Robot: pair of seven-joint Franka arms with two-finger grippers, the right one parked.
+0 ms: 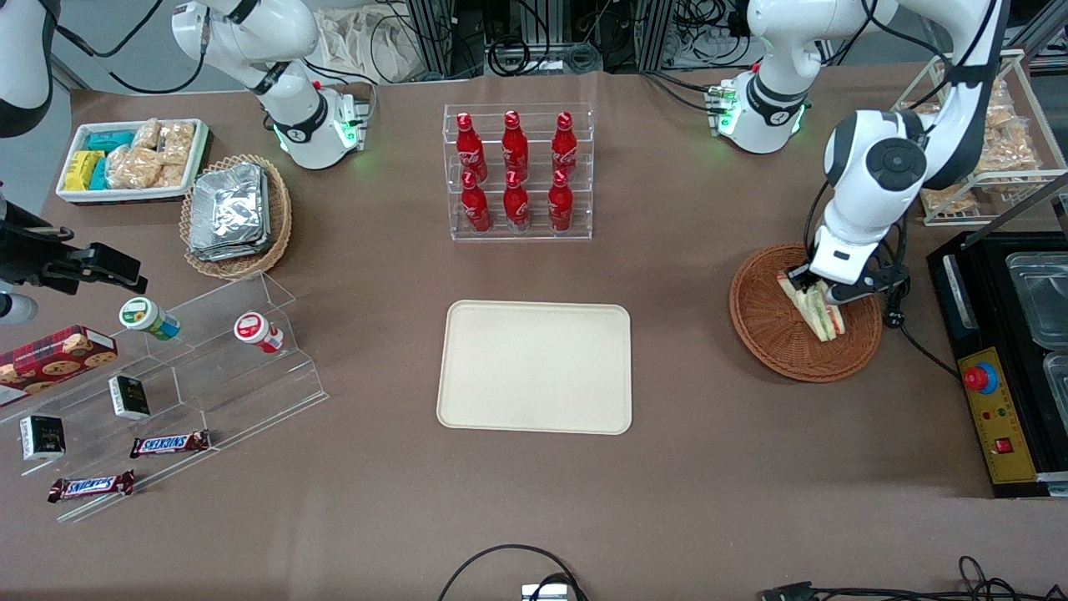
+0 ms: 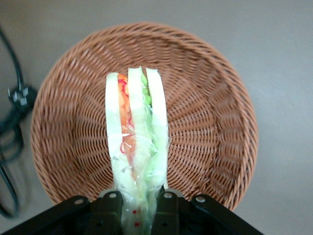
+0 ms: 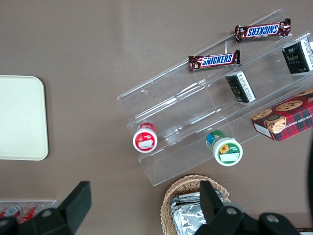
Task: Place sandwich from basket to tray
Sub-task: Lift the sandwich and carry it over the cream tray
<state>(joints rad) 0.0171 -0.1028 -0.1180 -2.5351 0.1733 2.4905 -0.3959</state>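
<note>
Cream tray (image 1: 534, 367) is lying flat on the brown worktop (image 1: 667, 467), nearest the front camera of the task's things. Toward the working arm's end from the tray, the basket (image 1: 772, 334) is sitting, and inside it the end effector (image 1: 822, 290) is clamping the sandwich (image 2: 137, 132) at 1 end, filling edge showing.

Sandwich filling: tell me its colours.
Red, orange and green between white bread, clearest in the left wrist view: the sandwich is pinched by the end effector over the basket.
</note>
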